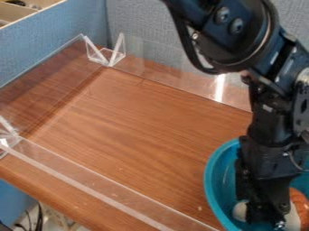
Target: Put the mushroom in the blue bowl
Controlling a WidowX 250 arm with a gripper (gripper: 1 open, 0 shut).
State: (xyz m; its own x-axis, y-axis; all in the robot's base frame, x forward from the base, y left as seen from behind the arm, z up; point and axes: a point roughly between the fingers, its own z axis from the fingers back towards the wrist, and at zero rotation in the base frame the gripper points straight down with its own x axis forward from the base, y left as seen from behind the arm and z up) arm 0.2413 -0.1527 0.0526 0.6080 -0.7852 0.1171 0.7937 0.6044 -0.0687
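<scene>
Position check: my claw [268, 215] hangs straight down inside the blue bowl [223, 171], at the lower right corner of the camera view, over the wooden table [133, 117]. Beneath and between my fingers a pale, cream-coloured patch shows against the teal floor of the bowl; I take this to be the stem of the mushroom [248, 211], though my own wrist and fingers cover most of it and the reddish cap is hardly readable at the frame edge. Fingers stand narrowly parted, about the width of that pale patch; whether they are pinching the mushroom or have just let it sit free on the bowl floor I cannot tell from this angle. Key relation: mushroom lies directly under the claw, not off to any side, and already within the bowl's rim. Long axis of the toy cannot be made out. Judgement: placement looks essentially achieved; what remains is to part the fingers fully and lift vertically, since any sideways drift could drag the mushroom against the bowl wall or tip it back out.
</scene>
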